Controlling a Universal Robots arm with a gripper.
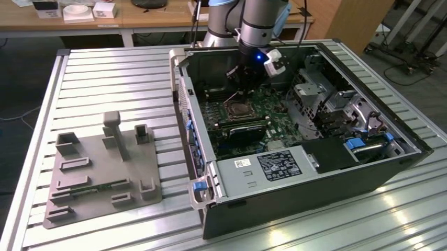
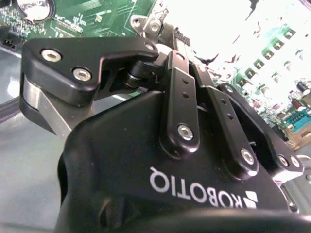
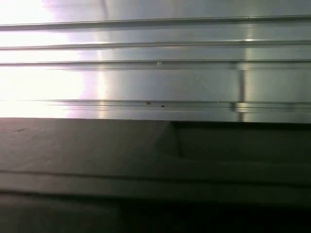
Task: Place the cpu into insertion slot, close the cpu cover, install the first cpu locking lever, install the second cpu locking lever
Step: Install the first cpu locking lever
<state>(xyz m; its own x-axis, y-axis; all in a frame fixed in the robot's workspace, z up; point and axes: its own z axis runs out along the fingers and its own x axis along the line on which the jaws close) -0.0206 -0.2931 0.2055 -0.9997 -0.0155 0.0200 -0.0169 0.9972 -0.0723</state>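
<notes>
While the arm point(image 1: 262, 23) reaches down into the open computer case point(image 1: 314, 193), which lies on its side on the slatted metal counter point(image 1: 104, 73), the pincer point(image 1: 241, 86) hangs over the far part of the green circuit board point(image 1: 276, 107), close above the insertion slot point(image 1: 241, 110); whether it touches anything there cannot be told. The insertion slot is a square socket with a silver rim and a dark middle, and what lies in that middle is too small to make out. Just on the near side of it run the long black memory slots point(image 1: 241, 125), and nearer still sits a grey box point(image 1: 269, 167) with a black label, beside a blue latch point(image 1: 200, 184) at the case's edge. A small blue light point(image 1: 260, 56) glows on the wrist. Towards the exterior view's left, well apart from the case, a grey fixture point(image 1: 101, 172) with upright posts and shallow pockets rests on the counter. In the second wrist view the black body and linkage bars of the pincer point(image 2: 170, 121) stand close before the camera, with the green circuit board point(image 2: 87, 14) behind them; the pincer is shut. The first wrist view looks across bright ribbed metal slats point(image 3: 155, 73) above a dark grey band point(image 3: 146, 160)
</notes>
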